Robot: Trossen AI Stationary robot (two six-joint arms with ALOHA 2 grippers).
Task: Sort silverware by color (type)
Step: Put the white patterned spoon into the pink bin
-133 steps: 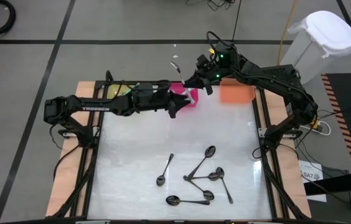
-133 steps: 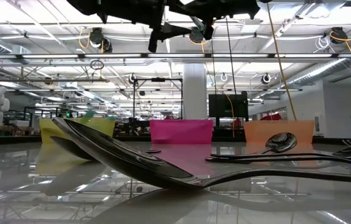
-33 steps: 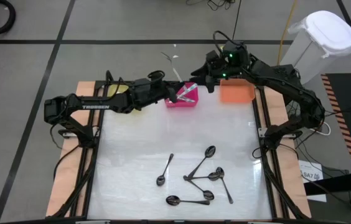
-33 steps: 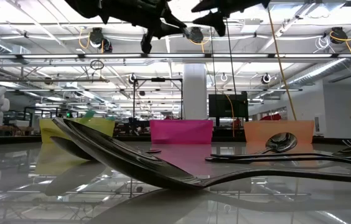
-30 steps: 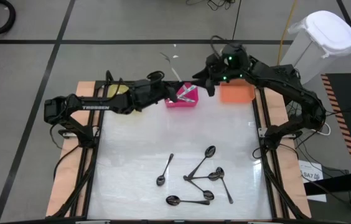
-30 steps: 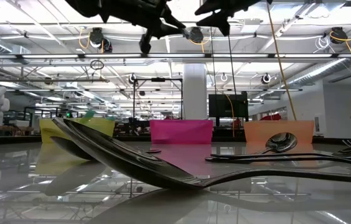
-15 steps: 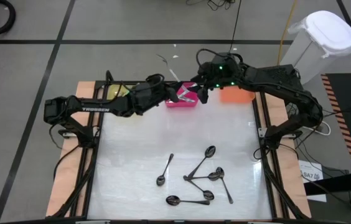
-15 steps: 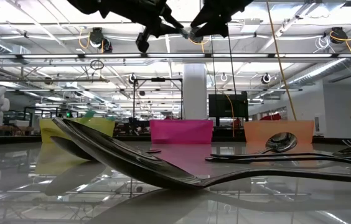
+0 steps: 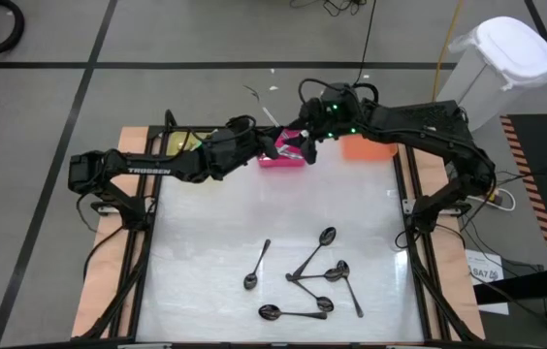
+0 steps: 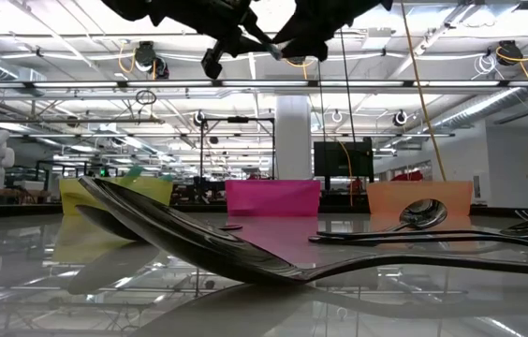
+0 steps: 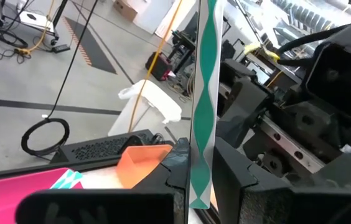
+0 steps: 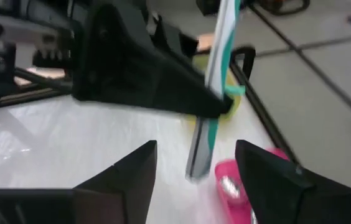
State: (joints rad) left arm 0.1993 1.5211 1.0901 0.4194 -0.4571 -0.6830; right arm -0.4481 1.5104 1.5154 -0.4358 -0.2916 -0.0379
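Note:
A teal-and-white-handled spoon [image 12: 216,56] stands nearly upright above the pink bin [image 9: 275,161], with my left gripper [image 9: 273,144] shut on it. Its handle's lower end [image 12: 195,163] hangs below the fingers. My right gripper [image 9: 305,147] is open just right of it; in the right wrist view its two fingers stand either side of that lower end, apart from it. Several dark spoons [image 9: 303,281] lie on the near half of the table. One dark spoon [image 10: 198,245] fills the low view's foreground. My left gripper pinches the spoon's teal handle [image 11: 201,163] between its two fingers [image 11: 228,180]. The fingers come level from the table's left side and lie across the handle. The spoon is lifted clear, nearly upright, bowl end up and handle end hanging below.
A yellow bin [image 9: 181,142], the pink bin with spoons in it and an orange bin [image 9: 366,147] stand in a row at the table's far edge. A white lidded bin [image 9: 501,63] stands on the floor at the far right. The table's middle [image 9: 254,208] is bare.
My right gripper has moved down a little and has turned. My left gripper has moved toward the table's far edge and shut on the spoon.

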